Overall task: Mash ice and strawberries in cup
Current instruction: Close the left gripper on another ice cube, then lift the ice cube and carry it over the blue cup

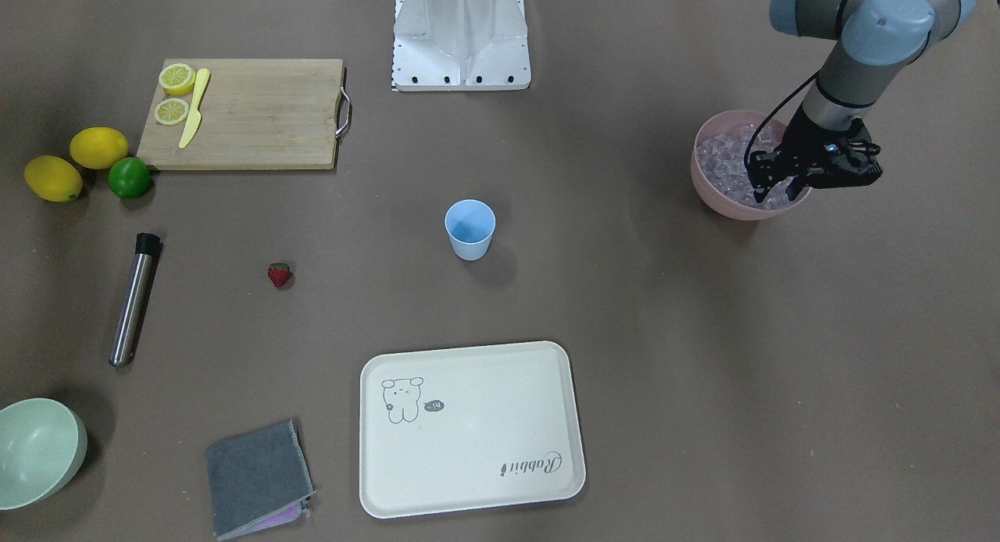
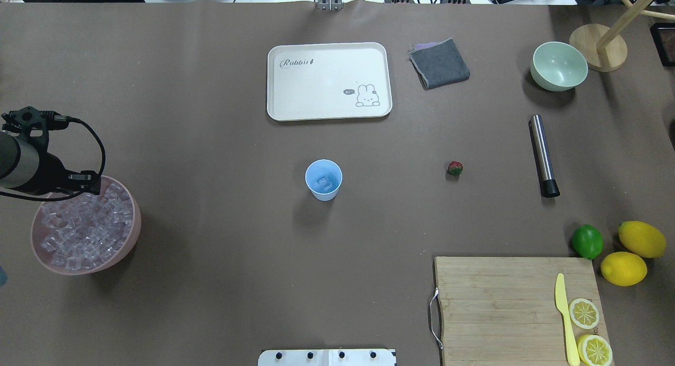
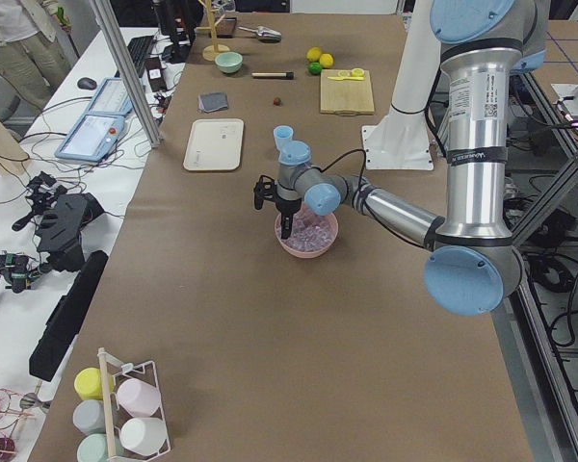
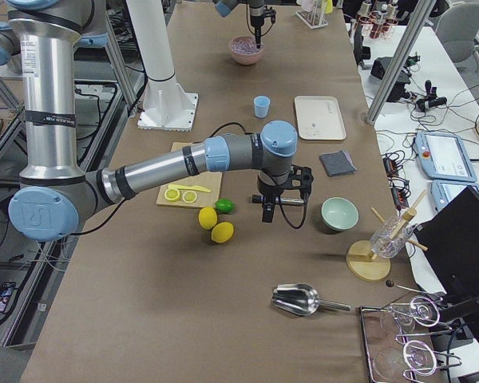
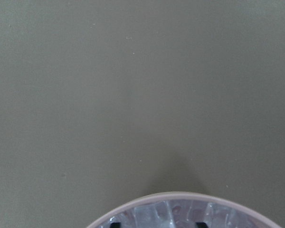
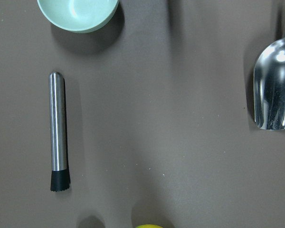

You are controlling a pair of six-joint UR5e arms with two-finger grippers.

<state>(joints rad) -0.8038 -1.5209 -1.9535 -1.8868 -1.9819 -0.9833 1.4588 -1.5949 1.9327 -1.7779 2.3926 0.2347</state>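
Note:
The light blue cup (image 2: 323,180) stands upright mid-table with one ice cube (image 2: 327,184) in it. A heap of ice (image 2: 84,229) fills the pink bowl (image 2: 134,221) at the robot's left end. My left gripper (image 1: 776,189) hangs over the bowl's far rim, open, its fingertips (image 5: 115,224) down at the ice and holding nothing that I can see. The strawberry (image 2: 455,168) lies on the table right of the cup. My right gripper (image 4: 267,209) shows only in the exterior right view, above the table near the lime; it is wide open.
A steel muddler (image 2: 543,155) lies right of the strawberry. A cream tray (image 2: 329,81), grey cloth (image 2: 439,63) and pale green bowl (image 2: 559,66) sit at the far side. A cutting board (image 2: 501,302) with knife and lemon halves, two lemons and a lime (image 2: 587,241) are near right. A metal scoop (image 6: 274,85) lies beyond.

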